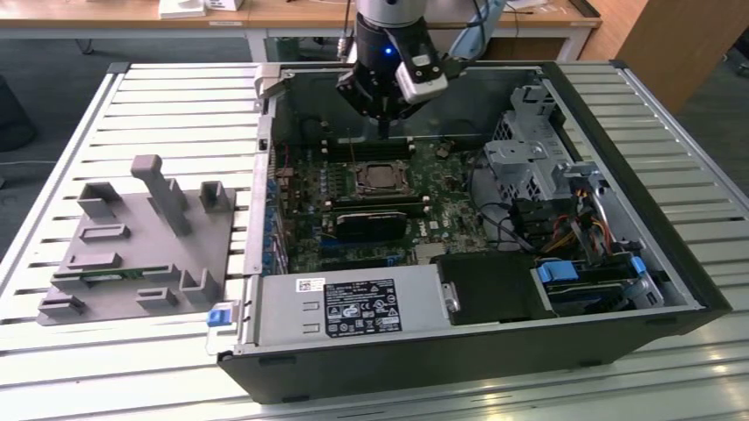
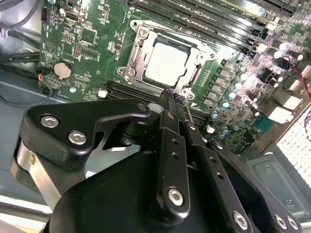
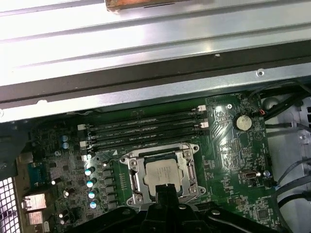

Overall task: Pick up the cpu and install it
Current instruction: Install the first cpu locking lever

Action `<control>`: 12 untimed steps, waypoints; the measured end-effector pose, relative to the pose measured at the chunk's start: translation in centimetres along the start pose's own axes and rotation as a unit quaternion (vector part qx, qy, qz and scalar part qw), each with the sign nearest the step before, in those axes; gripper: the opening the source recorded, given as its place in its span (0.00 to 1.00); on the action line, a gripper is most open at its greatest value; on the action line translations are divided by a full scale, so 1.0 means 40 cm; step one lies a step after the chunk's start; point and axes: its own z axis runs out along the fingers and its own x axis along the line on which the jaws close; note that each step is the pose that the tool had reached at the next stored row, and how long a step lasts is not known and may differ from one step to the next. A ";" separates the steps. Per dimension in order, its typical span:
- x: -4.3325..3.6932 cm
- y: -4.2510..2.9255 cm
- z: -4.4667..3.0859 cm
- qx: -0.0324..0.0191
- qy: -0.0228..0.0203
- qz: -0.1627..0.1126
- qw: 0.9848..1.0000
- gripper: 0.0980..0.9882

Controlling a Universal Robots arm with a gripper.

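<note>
The pincer (image 2: 176,99) hangs inside the open computer case (image 1: 655,263), its black fingers (image 2: 170,126) pressed together and holding nothing. Below and ahead of the fingertips lies the cpu (image 2: 165,64), a silver-grey square seated flat in the socket frame (image 2: 138,48) on the green motherboard (image 2: 87,34); the tips are well above the socket and apart from the chip. In the first wrist view the cpu (image 3: 163,174) sits just beyond the finger ends. Past the socket run the dark memory slots (image 3: 146,128). Farther off, in the exterior view, the grey power supply (image 1: 351,307) fills the case's near corner, and a grey parts fixture (image 1: 135,241) rests on the slatted counter (image 1: 175,96), well apart from the pincer (image 1: 384,132).
</note>
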 end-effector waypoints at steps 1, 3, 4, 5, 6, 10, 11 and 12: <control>0.000 0.000 0.000 0.000 0.000 -0.004 1.000 0.01; 0.000 0.000 0.000 0.000 0.000 -0.012 1.000 0.01; 0.000 0.000 0.000 0.000 0.000 -0.016 1.000 0.01; 0.000 -0.001 0.000 0.000 0.000 -0.020 1.000 0.01; 0.000 -0.001 0.000 -0.001 0.001 -0.023 1.000 0.01; 0.000 -0.001 0.000 -0.001 0.001 -0.040 0.999 0.01; 0.000 -0.002 0.000 -0.001 0.001 -0.047 0.999 0.01; 0.000 -0.002 0.000 -0.001 0.001 -0.053 0.999 0.01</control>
